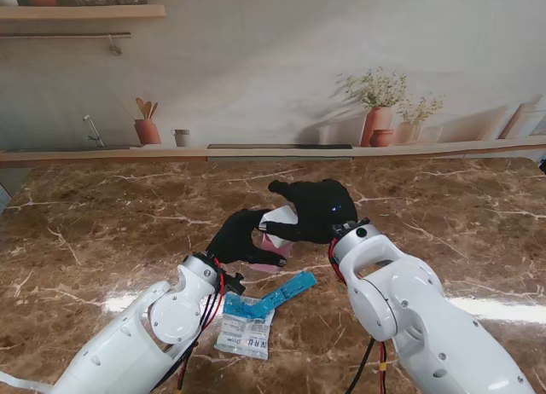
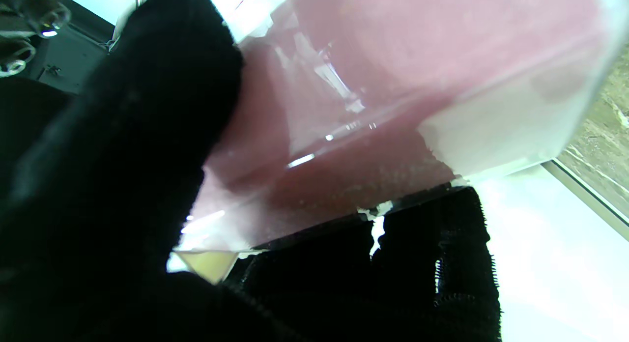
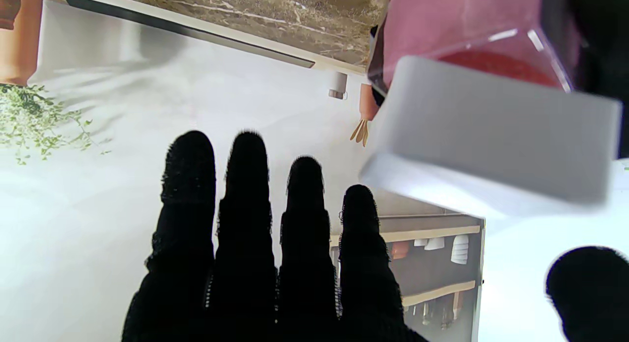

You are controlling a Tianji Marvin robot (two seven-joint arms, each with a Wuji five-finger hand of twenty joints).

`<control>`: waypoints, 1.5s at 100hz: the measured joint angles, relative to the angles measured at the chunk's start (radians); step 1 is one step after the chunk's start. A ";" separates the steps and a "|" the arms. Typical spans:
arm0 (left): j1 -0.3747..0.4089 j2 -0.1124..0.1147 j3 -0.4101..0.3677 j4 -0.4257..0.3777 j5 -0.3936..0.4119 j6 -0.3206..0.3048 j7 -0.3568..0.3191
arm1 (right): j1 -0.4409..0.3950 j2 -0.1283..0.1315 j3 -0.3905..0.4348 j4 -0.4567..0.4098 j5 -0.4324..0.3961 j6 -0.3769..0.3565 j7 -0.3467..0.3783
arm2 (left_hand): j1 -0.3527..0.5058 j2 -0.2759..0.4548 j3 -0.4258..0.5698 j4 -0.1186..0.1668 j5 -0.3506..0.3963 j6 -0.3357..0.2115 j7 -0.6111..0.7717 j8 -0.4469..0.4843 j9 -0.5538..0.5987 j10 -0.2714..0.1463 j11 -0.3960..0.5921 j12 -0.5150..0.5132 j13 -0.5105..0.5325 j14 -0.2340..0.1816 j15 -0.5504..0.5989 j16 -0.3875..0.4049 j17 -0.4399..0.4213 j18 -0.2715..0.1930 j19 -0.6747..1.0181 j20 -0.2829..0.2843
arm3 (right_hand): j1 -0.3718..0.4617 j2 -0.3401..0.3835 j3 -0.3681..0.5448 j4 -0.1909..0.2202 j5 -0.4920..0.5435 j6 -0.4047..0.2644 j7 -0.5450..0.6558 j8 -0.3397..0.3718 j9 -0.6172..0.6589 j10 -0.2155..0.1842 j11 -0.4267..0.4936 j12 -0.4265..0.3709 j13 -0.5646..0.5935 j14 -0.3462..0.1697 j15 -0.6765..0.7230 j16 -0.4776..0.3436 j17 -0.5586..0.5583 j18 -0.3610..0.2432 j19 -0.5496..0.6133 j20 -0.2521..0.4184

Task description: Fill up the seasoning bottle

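Observation:
My left hand is shut on a clear seasoning bottle with pinkish-red contents and a white lid, held tilted above the marble table. In the left wrist view the bottle fills the frame, with my black-gloved left hand wrapped around it. My right hand hovers just right of the bottle, open. In the right wrist view its four fingers are stretched out straight, and the thumb is apart from the white lid.
A blue sachet strip and a white-and-blue packet lie on the table nearer to me, between my arms. A backdrop ledge runs along the table's far edge.

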 measured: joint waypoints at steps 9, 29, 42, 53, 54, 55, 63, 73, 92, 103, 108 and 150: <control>0.000 0.000 -0.001 0.000 0.001 -0.001 0.000 | -0.026 -0.002 0.041 -0.026 0.042 -0.031 0.002 | 0.000 0.000 0.000 0.000 0.000 0.000 0.000 0.000 0.000 0.000 0.000 0.000 0.000 0.000 0.000 0.000 0.000 0.000 0.000 0.000 | 0.103 -0.066 -0.001 0.000 -0.056 -0.001 -0.026 0.004 -0.146 -0.010 -0.028 -0.011 -0.190 -0.026 -0.060 -0.048 -0.142 0.007 -0.152 0.000; 0.001 0.000 -0.005 -0.002 0.002 -0.002 -0.002 | -0.050 0.018 0.167 -0.129 0.385 -0.167 0.321 | 0.000 0.000 0.000 0.000 0.001 0.000 0.000 0.000 0.000 0.000 0.002 0.000 0.000 0.000 0.000 0.000 0.000 0.000 0.000 0.000 | 0.481 -0.322 0.089 0.159 -0.184 0.130 -0.041 0.115 -0.350 -0.008 -0.051 -0.013 -0.388 -0.060 -0.109 -0.073 -0.296 -0.003 -0.337 0.060; 0.002 0.001 -0.006 -0.004 0.004 -0.002 -0.002 | -0.023 0.046 0.166 -0.128 0.351 -0.209 0.331 | 0.000 0.000 0.000 0.000 0.003 0.000 0.000 0.000 0.000 0.000 0.004 0.000 0.000 0.000 0.000 0.000 0.000 0.000 0.000 0.000 | 0.576 -0.418 0.366 0.157 -0.206 0.169 -0.036 0.181 -0.376 0.003 -0.053 -0.013 -0.417 -0.063 -0.111 -0.086 -0.308 -0.014 -0.373 0.074; 0.002 0.001 -0.005 -0.005 0.005 -0.003 -0.002 | 0.008 0.048 0.148 -0.096 0.343 -0.209 0.300 | 0.000 0.000 0.000 0.000 0.003 0.000 0.000 0.000 0.000 0.000 0.005 0.000 0.000 0.000 0.000 0.000 0.000 0.000 0.000 0.000 | 0.623 -0.460 0.477 0.093 -0.217 0.168 -0.002 0.210 -0.374 0.004 -0.049 -0.013 -0.416 -0.079 -0.106 -0.089 -0.289 -0.019 -0.373 0.074; 0.002 0.001 -0.005 -0.005 0.005 -0.003 -0.002 | 0.010 0.048 0.145 -0.093 0.340 -0.209 0.295 | 0.000 0.000 0.000 0.000 0.003 0.000 0.000 0.000 0.000 0.000 0.005 0.000 0.000 0.000 0.000 0.000 0.000 0.000 0.000 0.000 | 0.632 -0.466 0.486 0.093 -0.216 0.168 -0.001 0.214 -0.374 0.004 -0.047 -0.013 -0.416 -0.080 -0.104 -0.089 -0.286 -0.021 -0.373 0.074; 0.002 0.001 -0.005 -0.005 0.006 -0.003 -0.001 | 0.012 0.048 0.143 -0.089 0.337 -0.209 0.290 | 0.000 0.000 0.000 0.000 0.003 0.000 0.000 0.000 0.000 0.000 0.005 0.000 0.000 0.000 0.000 0.000 0.000 0.000 0.000 0.000 | 0.637 -0.468 0.488 0.079 -0.216 0.168 0.000 0.218 -0.373 0.004 -0.044 -0.013 -0.416 -0.081 -0.099 -0.089 -0.284 -0.022 -0.373 0.074; 0.001 0.001 -0.005 -0.005 0.006 -0.005 -0.001 | 0.029 0.045 0.126 -0.062 0.311 -0.211 0.272 | 0.000 0.000 0.000 0.000 0.003 0.000 0.000 0.000 0.000 0.000 0.005 0.000 0.000 0.000 0.000 0.000 0.000 0.000 0.000 0.000 | 0.650 -0.496 0.496 0.048 -0.178 0.155 0.038 0.229 -0.316 -0.007 -0.012 0.003 -0.414 -0.091 -0.086 -0.090 -0.268 -0.028 -0.372 0.074; 0.001 0.002 -0.005 -0.007 0.008 -0.005 -0.003 | 0.044 0.044 0.114 -0.043 0.318 -0.211 0.275 | 0.000 0.000 0.000 0.000 0.003 0.000 0.000 0.000 0.000 0.000 0.005 0.000 0.000 0.000 0.000 0.000 0.000 0.000 0.000 0.000 | 0.652 -0.531 0.485 0.005 -0.074 0.105 0.088 0.244 -0.214 -0.026 0.051 0.049 -0.358 -0.114 -0.048 -0.089 -0.247 -0.030 -0.360 0.074; 0.002 0.003 -0.010 -0.012 0.010 -0.005 -0.007 | 0.059 0.039 0.087 -0.020 0.317 -0.191 0.218 | 0.000 0.000 0.000 0.000 0.005 -0.001 0.000 0.000 0.000 0.000 0.005 0.000 0.000 0.000 0.000 0.000 0.000 0.000 0.000 0.000 | 0.598 -0.541 0.314 -0.054 0.154 0.035 0.185 0.279 0.059 -0.056 0.148 0.228 -0.054 -0.123 0.097 0.037 -0.126 -0.030 -0.225 0.122; 0.003 0.003 -0.010 -0.013 0.010 -0.005 -0.006 | 0.064 0.032 0.061 -0.006 0.287 -0.133 0.167 | 0.000 0.000 0.000 0.000 0.005 -0.001 0.000 0.000 0.000 0.000 0.005 0.000 0.000 0.000 0.000 0.000 0.000 0.000 0.000 0.000 | 0.474 -0.349 0.069 -0.056 0.169 0.025 0.134 0.203 0.245 -0.056 0.254 0.299 0.140 -0.123 0.217 0.147 0.013 -0.029 -0.057 0.136; 0.003 0.003 -0.010 -0.013 0.010 -0.005 -0.006 | 0.065 0.029 0.051 -0.002 0.272 -0.104 0.162 | 0.000 0.000 0.000 0.000 0.005 -0.001 0.000 0.000 0.000 0.000 0.005 0.000 0.000 0.000 0.000 0.000 0.000 0.000 0.000 0.000 | 0.372 -0.258 0.003 -0.032 0.180 0.037 0.095 0.125 0.361 -0.071 0.336 0.308 0.224 -0.121 0.283 0.181 0.072 -0.029 0.039 0.136; 0.003 0.003 -0.010 -0.014 0.010 -0.005 -0.006 | -0.019 0.008 0.109 -0.049 0.178 -0.048 0.135 | 0.000 0.000 0.000 0.000 0.005 -0.001 0.000 0.000 0.000 0.000 0.005 0.000 0.000 0.000 0.000 0.000 0.000 0.000 0.000 0.000 | 0.057 0.014 -0.032 0.022 -0.041 0.047 -0.018 -0.106 0.016 -0.016 0.009 0.031 -0.063 -0.050 -0.005 0.012 -0.101 -0.007 -0.056 0.023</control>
